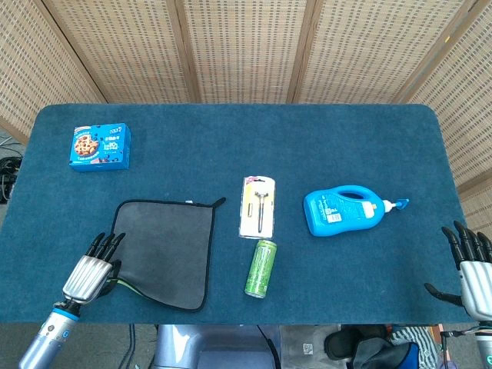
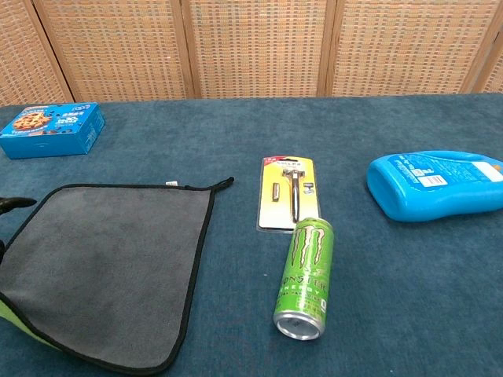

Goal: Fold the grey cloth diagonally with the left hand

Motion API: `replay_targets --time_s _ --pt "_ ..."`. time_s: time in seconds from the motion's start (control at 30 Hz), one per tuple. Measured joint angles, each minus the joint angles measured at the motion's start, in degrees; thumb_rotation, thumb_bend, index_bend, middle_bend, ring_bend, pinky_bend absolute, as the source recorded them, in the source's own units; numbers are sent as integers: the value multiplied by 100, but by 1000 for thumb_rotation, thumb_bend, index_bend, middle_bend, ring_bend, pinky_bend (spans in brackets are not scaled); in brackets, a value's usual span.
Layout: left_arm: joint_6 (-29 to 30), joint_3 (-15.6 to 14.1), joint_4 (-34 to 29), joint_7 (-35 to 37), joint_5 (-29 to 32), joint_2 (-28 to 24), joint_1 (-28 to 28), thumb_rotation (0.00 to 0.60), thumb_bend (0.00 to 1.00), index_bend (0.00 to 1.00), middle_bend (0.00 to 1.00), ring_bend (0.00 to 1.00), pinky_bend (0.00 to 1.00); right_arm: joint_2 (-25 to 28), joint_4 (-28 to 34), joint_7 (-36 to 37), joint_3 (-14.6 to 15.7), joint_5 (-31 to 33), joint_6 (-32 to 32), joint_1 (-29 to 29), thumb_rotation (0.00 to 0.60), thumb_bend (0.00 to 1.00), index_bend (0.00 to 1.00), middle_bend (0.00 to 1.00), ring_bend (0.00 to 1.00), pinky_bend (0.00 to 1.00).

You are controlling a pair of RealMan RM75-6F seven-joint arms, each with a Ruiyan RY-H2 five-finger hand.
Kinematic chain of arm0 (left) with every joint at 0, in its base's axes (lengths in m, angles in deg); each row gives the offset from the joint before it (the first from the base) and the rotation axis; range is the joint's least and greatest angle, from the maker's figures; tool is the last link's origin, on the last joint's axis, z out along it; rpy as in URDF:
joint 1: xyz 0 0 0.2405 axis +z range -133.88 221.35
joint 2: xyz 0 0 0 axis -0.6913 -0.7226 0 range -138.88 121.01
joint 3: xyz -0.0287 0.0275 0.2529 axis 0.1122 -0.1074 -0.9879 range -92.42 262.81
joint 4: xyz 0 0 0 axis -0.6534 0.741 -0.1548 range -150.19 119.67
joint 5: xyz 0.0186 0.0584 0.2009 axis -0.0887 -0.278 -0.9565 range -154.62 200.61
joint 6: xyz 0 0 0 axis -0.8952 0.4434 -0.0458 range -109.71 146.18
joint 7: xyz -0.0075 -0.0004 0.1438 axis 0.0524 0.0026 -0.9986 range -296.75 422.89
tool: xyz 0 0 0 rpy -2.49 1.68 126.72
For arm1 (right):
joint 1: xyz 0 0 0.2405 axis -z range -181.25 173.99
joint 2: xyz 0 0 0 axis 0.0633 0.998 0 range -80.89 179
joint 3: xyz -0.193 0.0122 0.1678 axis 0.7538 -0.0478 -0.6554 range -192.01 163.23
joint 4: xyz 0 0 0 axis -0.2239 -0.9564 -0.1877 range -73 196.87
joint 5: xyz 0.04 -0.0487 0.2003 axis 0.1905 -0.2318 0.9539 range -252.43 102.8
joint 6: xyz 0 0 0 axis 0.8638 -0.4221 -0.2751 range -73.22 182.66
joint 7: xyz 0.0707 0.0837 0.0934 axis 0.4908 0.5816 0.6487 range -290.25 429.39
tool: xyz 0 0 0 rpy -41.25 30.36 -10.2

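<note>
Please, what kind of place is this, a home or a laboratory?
Probably a robot test station, not a home. Woven screens close off a table with blue covering, where unrelated goods lie spaced out: a grey cloth, a cookie box and a detergent bottle.

The head view looks steeply down from high above the counter's [image 1: 231, 146] near edge, taking in its whole top. The chest view sits low and close, facing across toward the wicker wall. Both share the cloth [image 1: 165, 250] [image 2: 110, 271], can [image 1: 260, 268] [image 2: 306, 276] and bottle [image 1: 344, 209] [image 2: 437, 183].
</note>
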Motion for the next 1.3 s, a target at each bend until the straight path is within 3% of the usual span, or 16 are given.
replay_targets --time_s 0.33,0.57,1.3 --pt "-142 498 -341 -238 59 -244 -500 600 366 627 0 0 0 -9 -15 6 -4 18 20 -8 600 0 0 0 0 0" --pt "-749 890 -400 -595 175 -172 -1165 600 367 627 0 0 0 -18 -60 66 -19 85 79 -24 600 0 0 0 0 0" --pt "-1731 1355 167 -1465 674 708 -2294 600 367 627 0 0 0 13 -219 419 -79 239 168 -33 600 0 0 0 0 0"
